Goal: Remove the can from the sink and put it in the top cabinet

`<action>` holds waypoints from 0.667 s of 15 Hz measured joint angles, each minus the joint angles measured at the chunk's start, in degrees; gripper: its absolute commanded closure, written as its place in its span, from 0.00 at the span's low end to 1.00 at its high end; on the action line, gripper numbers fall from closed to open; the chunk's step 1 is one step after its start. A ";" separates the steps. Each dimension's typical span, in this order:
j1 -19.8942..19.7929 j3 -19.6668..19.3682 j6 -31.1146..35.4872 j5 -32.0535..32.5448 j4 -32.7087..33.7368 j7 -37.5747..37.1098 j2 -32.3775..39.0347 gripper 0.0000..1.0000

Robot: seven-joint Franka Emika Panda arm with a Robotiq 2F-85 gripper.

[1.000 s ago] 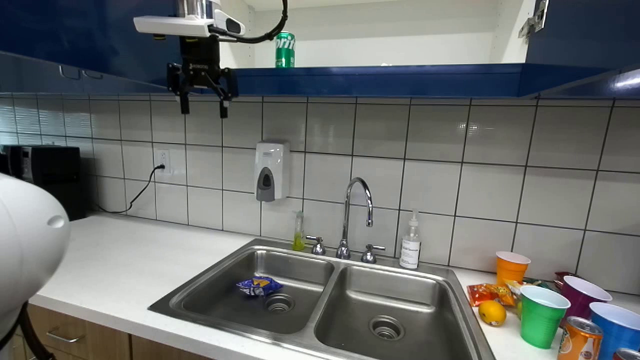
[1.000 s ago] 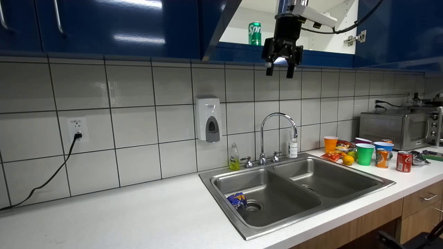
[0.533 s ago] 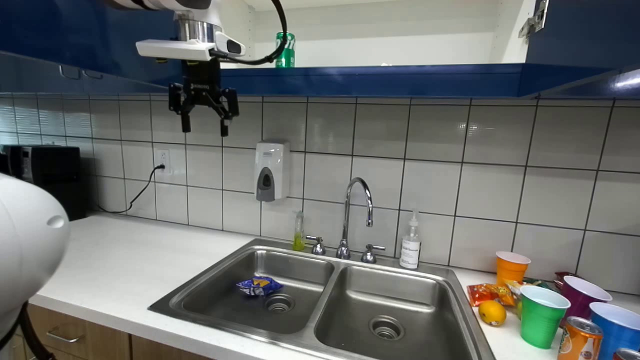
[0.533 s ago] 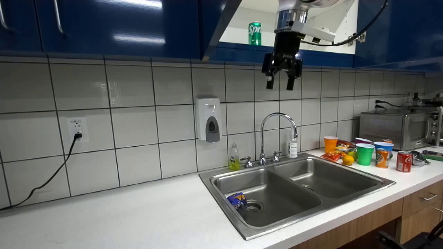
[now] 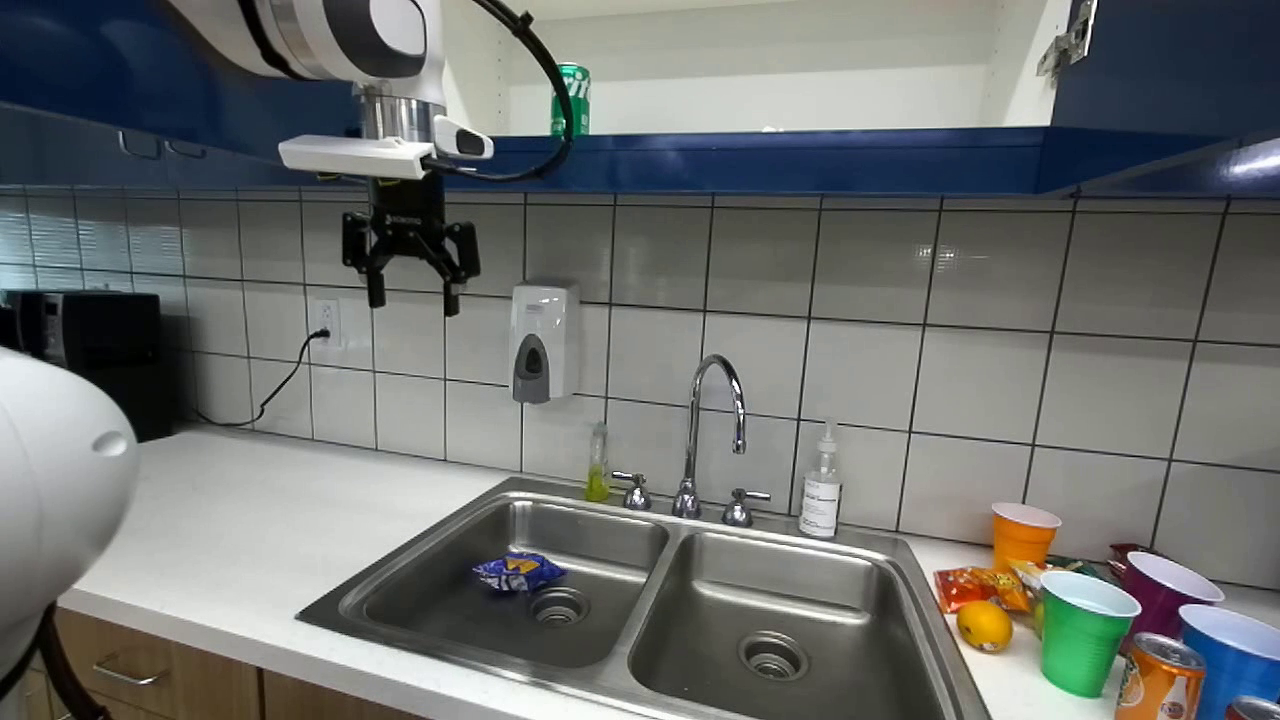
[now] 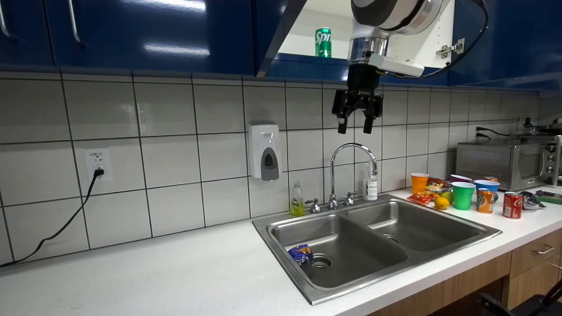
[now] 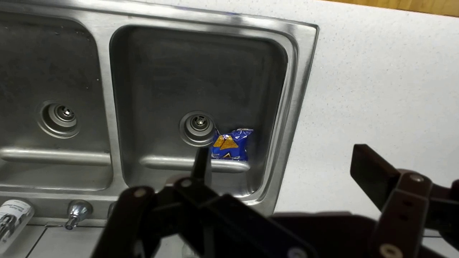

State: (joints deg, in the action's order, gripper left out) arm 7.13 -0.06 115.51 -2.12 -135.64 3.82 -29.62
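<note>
A green soda can (image 6: 323, 43) stands upright inside the open top cabinet (image 5: 780, 78), mounted above the back edge of the counter (image 6: 153, 272); in an exterior view, we read the letters “Spr” on its side. The robot's gripper (image 6: 354, 130) points down over the counter, lower than the cabinet's floor, and we see its two fingers spread well apart, released, with a wide gap between them. In the wrist view, one finger shows against the stainless steel sink (image 7: 103, 50) and the other against the counter's white surface; we cannot tell how near the gripper is to the back edge.

A crumpled blue snack bag (image 7: 235, 149) lies in a sink basin, just beside the drain (image 7: 197, 128). The chrome faucet (image 5: 692, 440) rises along the sink's side closest to the counter's back edge, between a soap bottle (image 6: 297, 204) and a pump bottle (image 5: 820, 505), while a white dispenser (image 5: 545, 330) hangs on the tiled wall (image 5: 760, 260). Past the sink, an orange cup (image 6: 419, 183) stands by the counter's back edge; nearer the front edge, we find a green cup (image 6: 463, 196), a yellow fruit (image 6: 441, 202), an orange can (image 6: 484, 202) and a red can (image 6: 513, 206), with a metal oven (image 6: 487, 164) farther along the back edge.
</note>
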 measured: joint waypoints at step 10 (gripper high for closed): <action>-0.01 0.00 1.65 -0.06 -1.27 0.00 0.82 0.00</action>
State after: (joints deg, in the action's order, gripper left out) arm 7.12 -0.06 117.16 -2.18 -136.90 3.82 -28.80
